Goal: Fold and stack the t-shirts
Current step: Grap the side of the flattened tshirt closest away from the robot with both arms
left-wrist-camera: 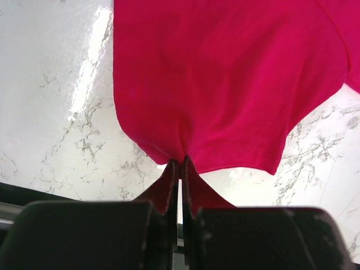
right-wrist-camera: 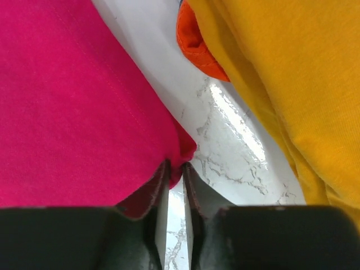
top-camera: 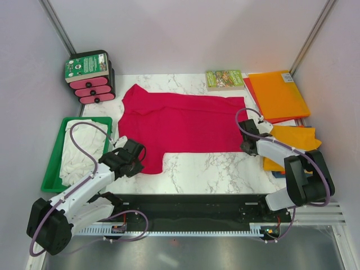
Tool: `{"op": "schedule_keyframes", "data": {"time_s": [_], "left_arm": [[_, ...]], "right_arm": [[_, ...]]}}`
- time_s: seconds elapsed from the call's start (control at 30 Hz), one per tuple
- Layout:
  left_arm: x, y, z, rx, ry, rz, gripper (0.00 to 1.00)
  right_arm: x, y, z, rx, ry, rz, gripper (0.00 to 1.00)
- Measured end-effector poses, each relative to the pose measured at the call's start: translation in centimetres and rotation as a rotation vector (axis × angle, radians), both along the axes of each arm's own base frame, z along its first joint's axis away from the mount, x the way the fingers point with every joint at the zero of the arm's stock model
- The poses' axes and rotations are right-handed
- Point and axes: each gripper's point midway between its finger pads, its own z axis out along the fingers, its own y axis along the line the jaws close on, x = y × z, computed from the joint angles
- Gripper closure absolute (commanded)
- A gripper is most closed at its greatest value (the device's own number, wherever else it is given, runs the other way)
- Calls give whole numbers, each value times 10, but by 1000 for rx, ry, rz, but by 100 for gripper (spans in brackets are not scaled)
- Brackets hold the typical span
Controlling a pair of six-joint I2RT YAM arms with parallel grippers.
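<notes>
A crimson red t-shirt (top-camera: 180, 121) lies spread flat on the marble table (top-camera: 208, 171). My left gripper (top-camera: 134, 153) is shut on its near left sleeve hem, and the pinched cloth (left-wrist-camera: 225, 84) fans out from the fingertips in the left wrist view. My right gripper (top-camera: 246, 145) is closing on the shirt's near right corner (right-wrist-camera: 183, 152). A white t-shirt (top-camera: 81, 147) lies crumpled in the green tray (top-camera: 55, 169). A yellow-orange t-shirt (top-camera: 292, 143) lies bunched at the right, also in the right wrist view (right-wrist-camera: 292, 73). An orange folder (top-camera: 277, 94) lies at the back right.
A black and pink box stack (top-camera: 90, 77) stands at the back left. A small green-covered book (top-camera: 224, 79) lies at the back centre. Metal frame posts and white walls enclose the table. A black strip (top-camera: 191, 208) runs along the near edge.
</notes>
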Motion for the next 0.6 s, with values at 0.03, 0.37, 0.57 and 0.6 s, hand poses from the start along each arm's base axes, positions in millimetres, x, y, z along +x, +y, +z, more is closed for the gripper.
{"op": "schedule_keyframes", "data": {"time_s": [0.03,0.37,0.57,0.6], "left_arm": [[0,0,0,0,0,0,98],[1,0,4,-10,-17,0,98],[-1,-5,16,-50,-65,-15,98],[-2,-6,18,-58,-74,-18,98]], "right_arm": [[0,1,0,3,-3,1,92],[-2,1,1,15,-19,7,100],[-28,-5,15,8,-31,39,100],[-29,-4,19,9,-43,42,100]]}}
